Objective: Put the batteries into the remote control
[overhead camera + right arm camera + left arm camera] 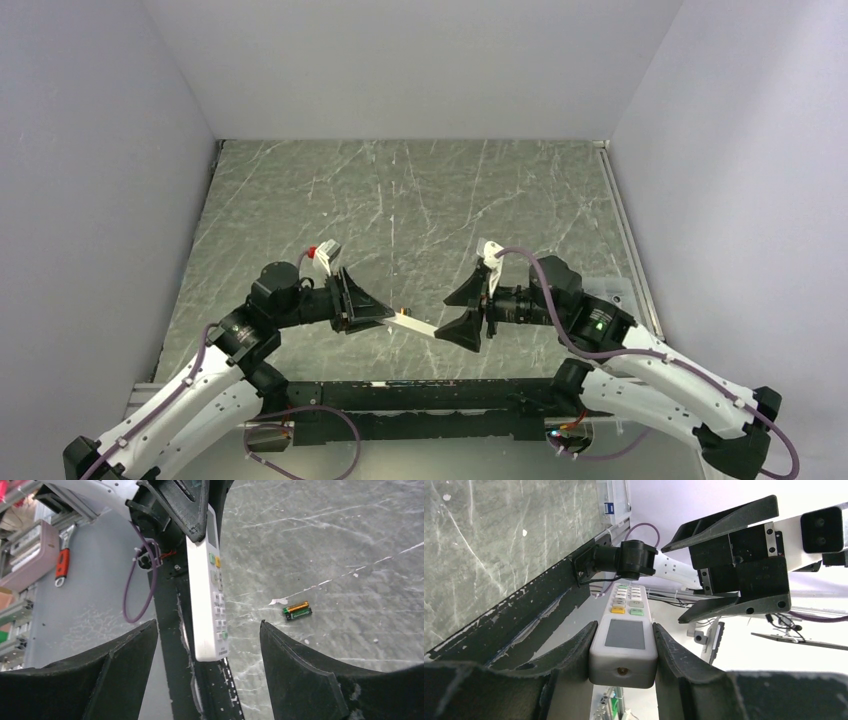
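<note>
My left gripper (624,630) is shut on the display end of the white remote control (625,639), and holds it in the air with the button side toward the wrist camera. In the top view the remote control (416,325) sticks out from the left gripper (385,316) toward my right gripper (441,318). The right gripper (206,625) is open, its fingers (280,655) standing wide on either side of the remote control's (209,590) free end without touching it. Two batteries (297,611), gold-green and dark, lie side by side on the marbled table (340,555).
A black rail (170,645) runs along the table's near edge below the remote. Off the table lie a red-handled wrench (62,562) and a pink box (27,555). White walls close in the table at the back and sides (420,70).
</note>
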### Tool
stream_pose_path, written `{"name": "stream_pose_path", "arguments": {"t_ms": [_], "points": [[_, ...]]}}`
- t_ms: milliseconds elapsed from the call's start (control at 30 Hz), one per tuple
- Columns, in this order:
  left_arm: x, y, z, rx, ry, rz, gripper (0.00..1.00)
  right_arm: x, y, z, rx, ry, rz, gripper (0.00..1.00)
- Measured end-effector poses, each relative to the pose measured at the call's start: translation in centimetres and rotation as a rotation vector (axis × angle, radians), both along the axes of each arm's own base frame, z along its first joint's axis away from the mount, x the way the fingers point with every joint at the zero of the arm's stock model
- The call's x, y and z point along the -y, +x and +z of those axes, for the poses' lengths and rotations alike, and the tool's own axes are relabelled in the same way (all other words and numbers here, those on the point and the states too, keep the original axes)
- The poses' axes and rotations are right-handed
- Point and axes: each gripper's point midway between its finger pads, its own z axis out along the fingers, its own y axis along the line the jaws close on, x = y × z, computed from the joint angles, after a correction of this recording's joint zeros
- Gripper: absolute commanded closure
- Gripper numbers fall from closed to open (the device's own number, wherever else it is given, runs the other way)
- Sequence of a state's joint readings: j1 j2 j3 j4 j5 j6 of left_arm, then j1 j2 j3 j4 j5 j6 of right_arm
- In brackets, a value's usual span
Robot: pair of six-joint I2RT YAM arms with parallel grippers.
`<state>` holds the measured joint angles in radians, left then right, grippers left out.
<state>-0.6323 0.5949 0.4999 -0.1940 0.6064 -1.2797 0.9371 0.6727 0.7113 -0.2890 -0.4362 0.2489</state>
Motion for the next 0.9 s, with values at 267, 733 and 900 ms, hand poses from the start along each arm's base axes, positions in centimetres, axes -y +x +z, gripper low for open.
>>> {"name": "stream_pose_path", "arguments": {"t_ms": [267,733,900], "points": [[0.0,0.1,-0.8,-0.082,-0.027,0.033,1.0,-1.5,1.2,-1.6,0.052,-0.08,0.045,0.26],[0.3,0.7,-0.5,-0.12,-0.087,0.064,1.0,-3.3,-0.4,-3.5,0.076,-0.16,0.155,0.31],[0.3,0.7,-0.2,-0.109,-0.097,0.063,1.0,-3.8,-0.3,-4.3,0.089,-0.198,0.155,0.46]]}}
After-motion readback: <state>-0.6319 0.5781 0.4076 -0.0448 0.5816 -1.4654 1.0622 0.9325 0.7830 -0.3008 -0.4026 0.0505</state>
